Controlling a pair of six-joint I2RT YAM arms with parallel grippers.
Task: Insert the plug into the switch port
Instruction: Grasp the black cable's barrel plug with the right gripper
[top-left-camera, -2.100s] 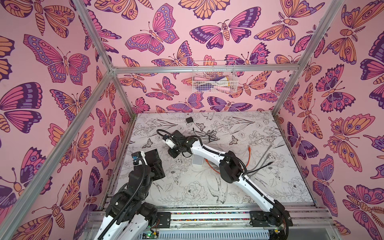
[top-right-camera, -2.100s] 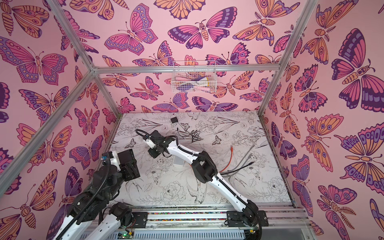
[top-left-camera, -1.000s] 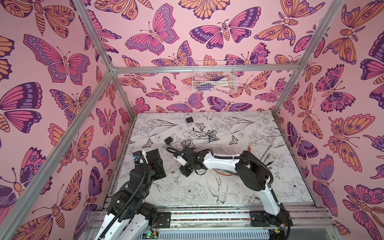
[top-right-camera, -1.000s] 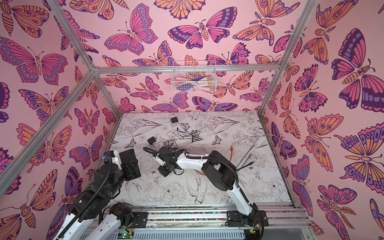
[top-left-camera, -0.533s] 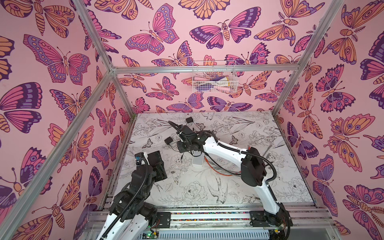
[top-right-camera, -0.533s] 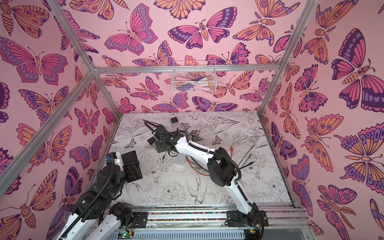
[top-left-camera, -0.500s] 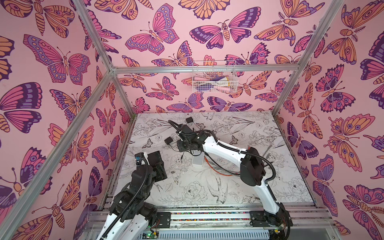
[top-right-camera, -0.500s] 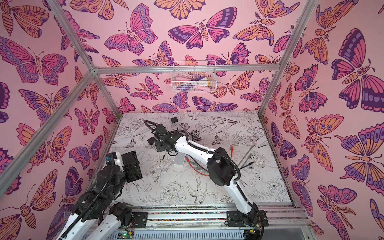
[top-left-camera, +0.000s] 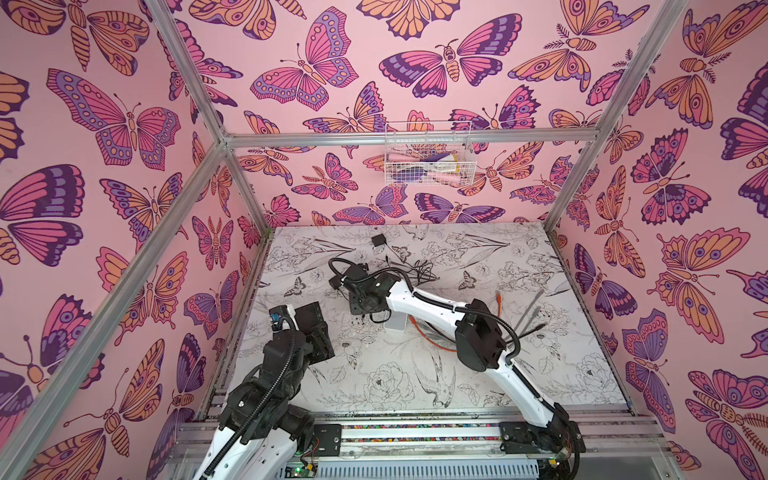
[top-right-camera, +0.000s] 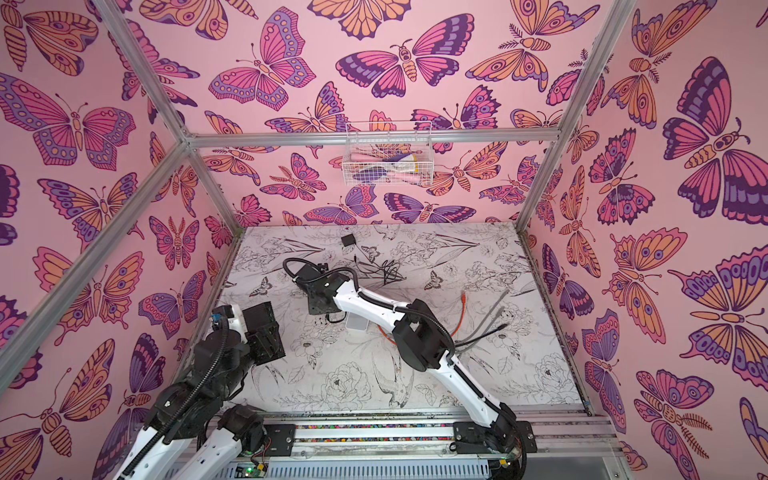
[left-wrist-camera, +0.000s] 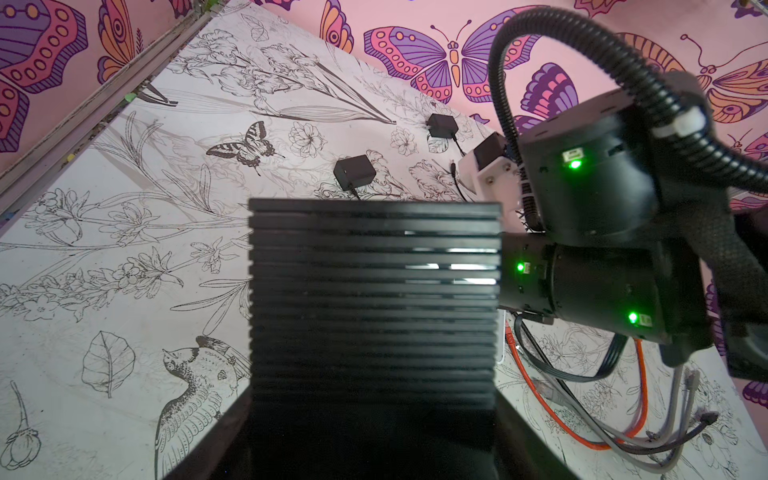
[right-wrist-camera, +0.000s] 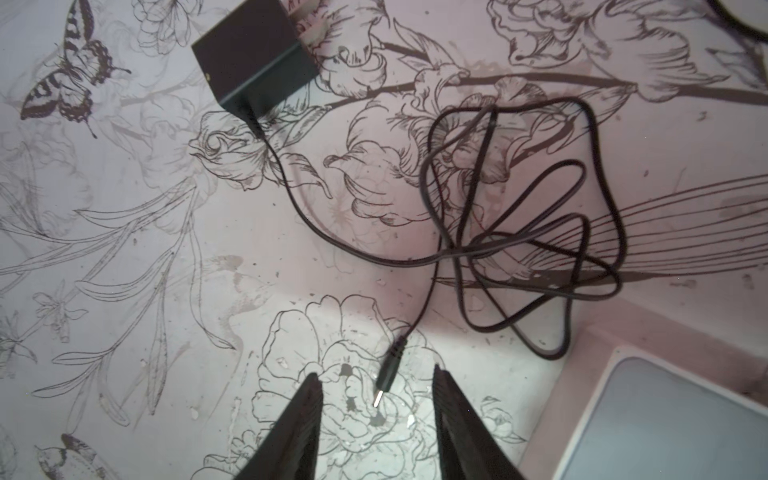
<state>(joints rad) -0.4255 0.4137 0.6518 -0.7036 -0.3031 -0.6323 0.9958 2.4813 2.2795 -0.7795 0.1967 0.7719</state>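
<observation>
Where the right wrist view looks down past the right gripper (right-wrist-camera: 376, 374), you find the plug (right-wrist-camera: 389, 368) lying on the table (top-left-camera: 540, 374). It sits in the gap between the 2 fingers (right-wrist-camera: 303, 419) and touches neither. Read these fingers as partly spread and holding nothing. The plug's metal tip points back toward the gripper. Its cable (right-wrist-camera: 469, 248) runs away into a loose tangle of loops and ends at a black adapter (right-wrist-camera: 253, 58). The adapter rests on the table well apart from the plug. A corner of a white box (right-wrist-camera: 665, 415) shows just beside the tangle.

In both top views, locate the right gripper (top-left-camera: 360, 306) reaching across the middle to the left half of the table, pointed down. The adapter (top-left-camera: 334, 282) lies just beyond it, and the white box (top-left-camera: 395, 323) lies beside the forearm, partly hidden by it. An orange cable (left-wrist-camera: 642, 382) lies on the table next to the white box. A 2nd adapter (top-left-camera: 378, 241) sits farther back, near the rear wall.

Check the left gripper (left-wrist-camera: 372, 390) in the left wrist view. Its fingers (left-wrist-camera: 216, 449) stand wide and are closed on the 2 sides of a black ribbed box (left-wrist-camera: 374, 291). In both top views that box (top-left-camera: 309, 319) is held off the table at the left edge, well apart from the plug. You cannot tell from these views which face carries a port.
</observation>
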